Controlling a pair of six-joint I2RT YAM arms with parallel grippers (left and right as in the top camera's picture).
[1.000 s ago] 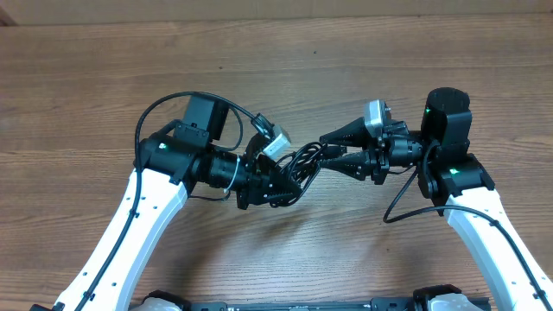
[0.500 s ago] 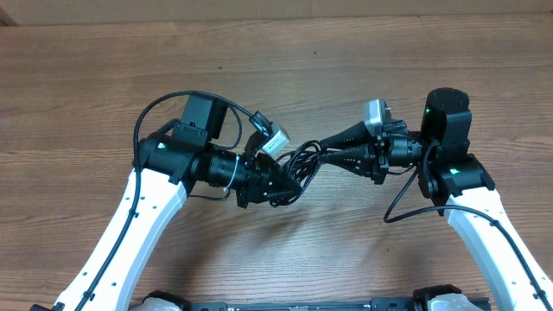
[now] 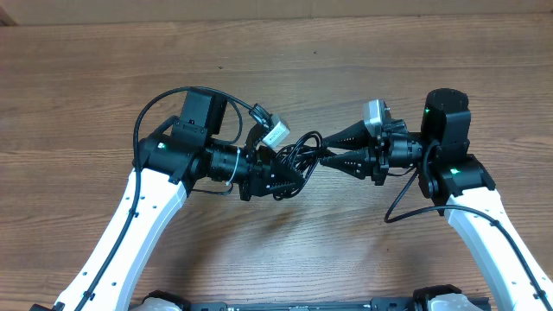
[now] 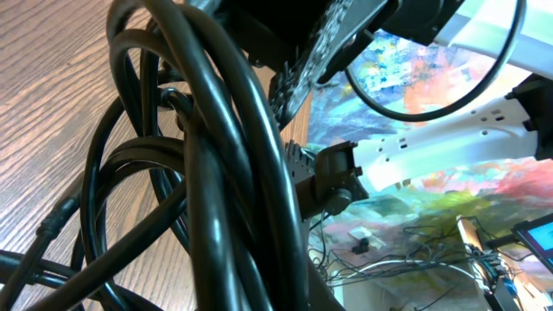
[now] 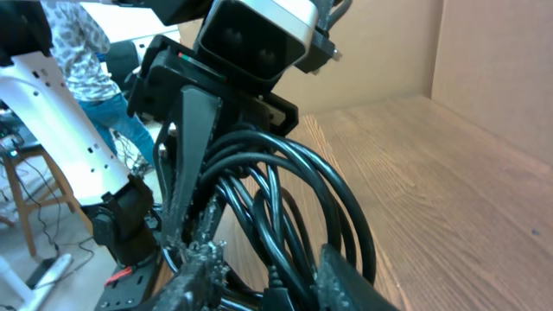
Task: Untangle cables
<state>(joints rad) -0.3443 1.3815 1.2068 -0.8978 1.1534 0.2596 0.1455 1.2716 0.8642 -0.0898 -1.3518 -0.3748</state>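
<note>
The cables (image 3: 295, 159) are a bunch of thin black loops hanging above the table between my two arms. My left gripper (image 3: 278, 176) is shut on the bunch's left side. In the left wrist view the cables (image 4: 216, 173) fill the left half of the frame and hide the fingers. My right gripper (image 3: 323, 149) points left at the bunch with its jaws apart. In the right wrist view the right gripper (image 5: 268, 259) has several strands of the cables (image 5: 289, 194) and a small plug (image 5: 278, 278) between its fingers, with a gap on the left side.
The wooden table (image 3: 86, 86) spreads out under both arms. The left arm's own thick black wire (image 3: 160, 108) loops out behind its wrist. The left wrist camera (image 5: 259, 34) sits just above the bunch. A brown board wall (image 5: 501, 60) stands at the table's far edge.
The right gripper's fingers narrowed on the bunch, then spread again. The left gripper and the bunch shifted slightly up.
</note>
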